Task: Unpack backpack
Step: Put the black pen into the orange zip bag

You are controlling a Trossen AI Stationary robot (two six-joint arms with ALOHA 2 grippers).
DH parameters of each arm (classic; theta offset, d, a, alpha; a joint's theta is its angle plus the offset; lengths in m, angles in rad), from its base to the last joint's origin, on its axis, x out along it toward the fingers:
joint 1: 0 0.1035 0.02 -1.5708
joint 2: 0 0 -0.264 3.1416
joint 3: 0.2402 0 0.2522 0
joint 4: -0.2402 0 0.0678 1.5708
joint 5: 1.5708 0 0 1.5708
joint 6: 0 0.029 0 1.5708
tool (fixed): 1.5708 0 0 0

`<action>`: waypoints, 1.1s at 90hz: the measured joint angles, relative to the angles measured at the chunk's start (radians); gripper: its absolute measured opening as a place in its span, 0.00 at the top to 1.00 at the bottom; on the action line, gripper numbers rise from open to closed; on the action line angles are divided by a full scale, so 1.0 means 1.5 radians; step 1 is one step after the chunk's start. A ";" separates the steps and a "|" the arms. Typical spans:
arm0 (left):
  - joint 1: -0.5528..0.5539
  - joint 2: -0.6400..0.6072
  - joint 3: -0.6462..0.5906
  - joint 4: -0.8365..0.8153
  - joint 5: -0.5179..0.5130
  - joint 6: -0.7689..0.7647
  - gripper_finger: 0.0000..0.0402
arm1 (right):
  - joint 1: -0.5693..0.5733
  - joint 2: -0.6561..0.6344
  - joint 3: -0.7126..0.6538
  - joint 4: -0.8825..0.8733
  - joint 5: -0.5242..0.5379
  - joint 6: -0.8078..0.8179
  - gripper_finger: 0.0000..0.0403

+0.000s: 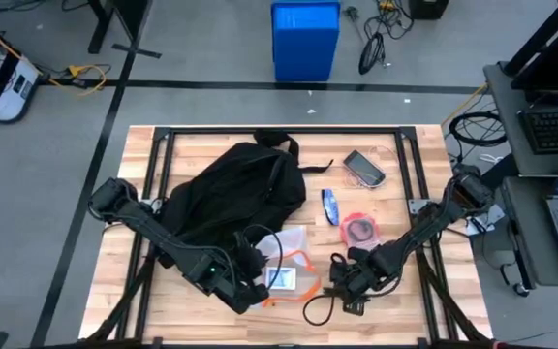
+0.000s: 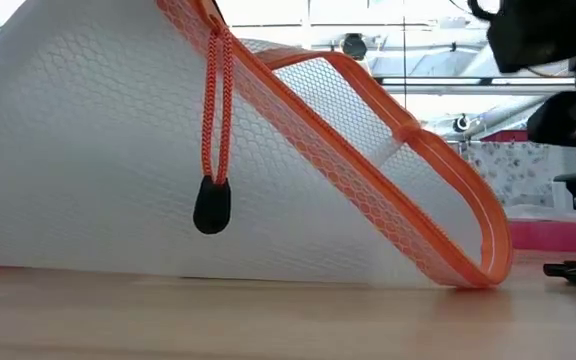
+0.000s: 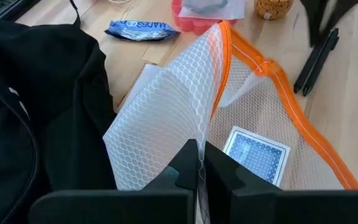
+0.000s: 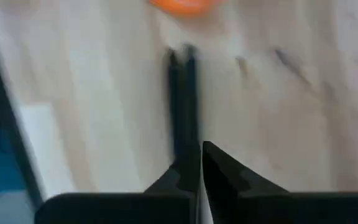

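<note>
One blue packet (image 3: 143, 29) lay on the wooden table (image 3: 353, 124) and carried white lettering. The letters looked like a brand name, but they were too small and too slanted to be read with any certainty. No other text, label, number or sign could be made out on anything else in view.

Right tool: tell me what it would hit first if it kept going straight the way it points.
The right tool points along a thin black stick-like object on the table; past it lies something orange. Depth is unclear.
</note>
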 joint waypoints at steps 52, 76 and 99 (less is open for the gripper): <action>0.000 0.000 0.000 0.000 0.000 0.000 1.00 | 0.069 0.046 0.002 0.062 0.011 0.024 0.82; 0.000 0.000 0.000 0.000 0.000 0.000 1.00 | 0.070 0.061 0.002 0.058 0.013 0.034 0.77; 0.000 0.000 0.000 0.000 0.000 0.001 1.00 | 0.070 0.061 0.002 0.057 0.024 0.028 0.77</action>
